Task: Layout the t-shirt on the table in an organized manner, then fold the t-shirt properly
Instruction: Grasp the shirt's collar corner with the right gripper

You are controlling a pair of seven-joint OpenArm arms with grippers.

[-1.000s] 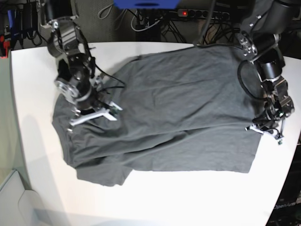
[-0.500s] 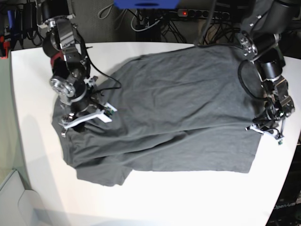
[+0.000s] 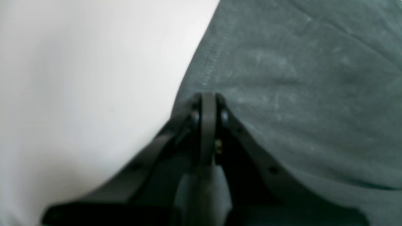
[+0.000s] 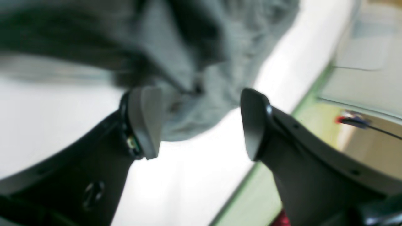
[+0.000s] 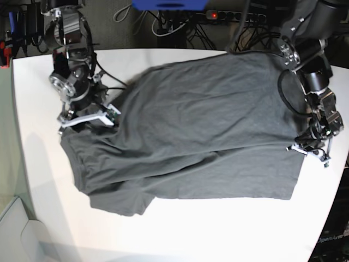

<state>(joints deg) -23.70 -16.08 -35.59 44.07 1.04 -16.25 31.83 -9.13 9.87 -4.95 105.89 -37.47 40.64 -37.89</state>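
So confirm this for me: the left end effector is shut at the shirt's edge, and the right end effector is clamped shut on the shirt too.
Not quite. The right end effector is open, its fingers apart with nothing between them; the right wrist view shows it. The left end effector is indeed shut at the edge of the shirt.

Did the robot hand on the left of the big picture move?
Yes. The right end effector moved up the base view toward the table's far edge, off the shirt.

Faint pale letters at the bottom right corner of the base view — too small to read.
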